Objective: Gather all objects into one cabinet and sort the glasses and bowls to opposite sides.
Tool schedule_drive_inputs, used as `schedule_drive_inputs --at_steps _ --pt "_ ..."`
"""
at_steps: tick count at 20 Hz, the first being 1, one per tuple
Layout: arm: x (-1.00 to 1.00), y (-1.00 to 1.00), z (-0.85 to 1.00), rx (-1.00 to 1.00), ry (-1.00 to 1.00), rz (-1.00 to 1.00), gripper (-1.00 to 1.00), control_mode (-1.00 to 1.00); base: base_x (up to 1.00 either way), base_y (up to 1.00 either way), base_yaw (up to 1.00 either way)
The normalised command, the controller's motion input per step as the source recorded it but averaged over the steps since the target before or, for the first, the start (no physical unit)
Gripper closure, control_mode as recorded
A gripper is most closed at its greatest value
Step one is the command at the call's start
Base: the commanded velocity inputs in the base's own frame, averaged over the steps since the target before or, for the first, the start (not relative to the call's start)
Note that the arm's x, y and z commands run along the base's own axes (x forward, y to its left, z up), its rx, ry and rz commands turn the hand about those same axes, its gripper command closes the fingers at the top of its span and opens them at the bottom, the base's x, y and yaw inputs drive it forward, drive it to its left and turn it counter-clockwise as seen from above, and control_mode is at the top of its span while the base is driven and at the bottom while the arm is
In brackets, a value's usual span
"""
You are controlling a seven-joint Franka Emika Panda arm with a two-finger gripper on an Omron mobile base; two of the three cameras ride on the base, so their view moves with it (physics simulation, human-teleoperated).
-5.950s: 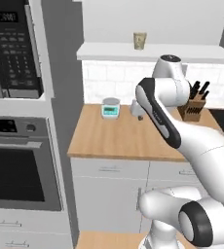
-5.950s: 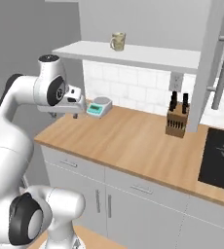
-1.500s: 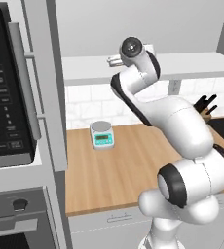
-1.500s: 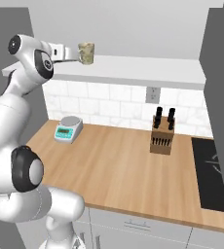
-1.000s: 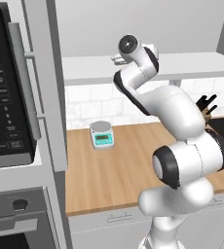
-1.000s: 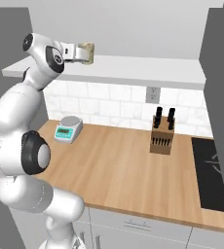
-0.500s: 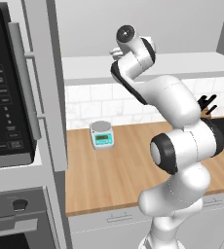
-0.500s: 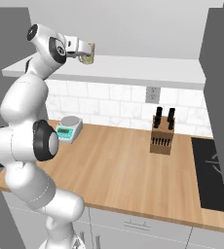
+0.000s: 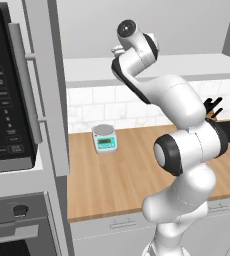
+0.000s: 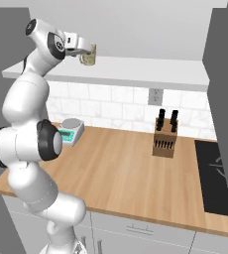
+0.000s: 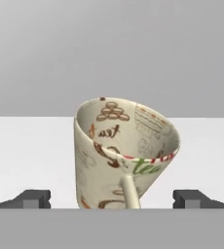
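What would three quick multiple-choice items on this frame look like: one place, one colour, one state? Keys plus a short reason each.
1. Where is the patterned cup?
A. on the white shelf
B. on the wooden counter
C. on the cooktop

2. What colour is the front panel of the kitchen scale?
A. red
B. teal
C. black

3. How does the gripper stand at the cup?
A. shut on the cup
B. open, a fingertip on each side of the cup
C. shut, well above the cup

Key: 1 A, the right base view shows it up on the shelf edge. 2 B, teal front panel under a grey platter. 3 B, the hand view shows both fingertips set wide apart with gaps to the cup.
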Motion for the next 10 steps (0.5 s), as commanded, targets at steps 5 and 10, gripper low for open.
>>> schedule_drive_inputs --at_steps 5,10 --pt "0.0 0.0 0.0 0.0 0.0 0.0 1.0 -1.0 0.0 0.0 0.0" --pt "0.0 0.0 0.0 0.0 0.0 0.0 1.0 -1.0 0.0 0.0 0.0"
